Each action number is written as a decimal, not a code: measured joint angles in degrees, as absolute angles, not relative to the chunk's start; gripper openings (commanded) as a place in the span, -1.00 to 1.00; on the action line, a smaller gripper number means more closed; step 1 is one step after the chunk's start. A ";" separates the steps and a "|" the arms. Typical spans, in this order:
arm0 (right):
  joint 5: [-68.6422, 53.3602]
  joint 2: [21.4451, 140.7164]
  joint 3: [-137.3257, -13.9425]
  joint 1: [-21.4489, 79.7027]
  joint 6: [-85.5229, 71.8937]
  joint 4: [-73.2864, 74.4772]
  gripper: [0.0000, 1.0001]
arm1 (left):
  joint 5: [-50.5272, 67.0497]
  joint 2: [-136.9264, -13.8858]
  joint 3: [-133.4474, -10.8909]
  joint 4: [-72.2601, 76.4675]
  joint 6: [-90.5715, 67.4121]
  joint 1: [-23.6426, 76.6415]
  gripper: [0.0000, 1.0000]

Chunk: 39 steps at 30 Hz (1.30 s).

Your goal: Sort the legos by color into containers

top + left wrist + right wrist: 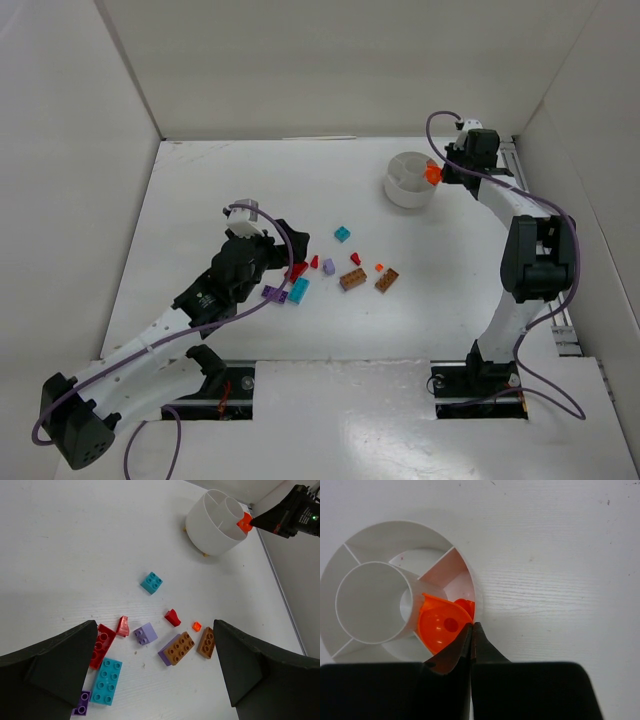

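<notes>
Orange shell piece (440,627) at tub (400,524) rim, over wedge (461,591) already holding orange bit (466,605): colour match, hence the spot. Right gripper (471,626) tips pressed together against its edge; nipped or only touched, cannot tell. Left gripper (155,625) spread wide above loose legos (180,647), poised for next pick

The white round tub (405,196) stands upright, with wedge compartments around a central tube. A domed orange piece (440,627) sits over one wedge at rim height, against the shut tip of the right claw (471,626). A second orange bit (465,605) lies beneath it.

Loose on the bench (250,170), some close together and one brown brick on top of a purple one, lie:
- a teal square brick (151,583)
- a long teal brick (106,680)
- two brown bricks (206,642)
- a lilac brick (145,633)
- a red brick (102,645)
- two small red pieces (172,617)
- a tiny orange stud (196,626)
- a purple plate (81,703)
</notes>
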<state>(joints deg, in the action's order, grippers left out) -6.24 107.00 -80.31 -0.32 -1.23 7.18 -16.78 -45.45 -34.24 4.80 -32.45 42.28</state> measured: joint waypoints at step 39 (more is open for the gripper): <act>29.65 109.47 -90.39 11.00 12.36 14.09 -1.00 | -18.31 -47.16 -34.22 4.84 -32.42 42.28 1.00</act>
<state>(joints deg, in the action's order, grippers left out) 29.65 109.47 -90.39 11.00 12.36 14.09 -18.31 -47.16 -34.22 4.84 -32.42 42.28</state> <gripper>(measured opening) 0.009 0.997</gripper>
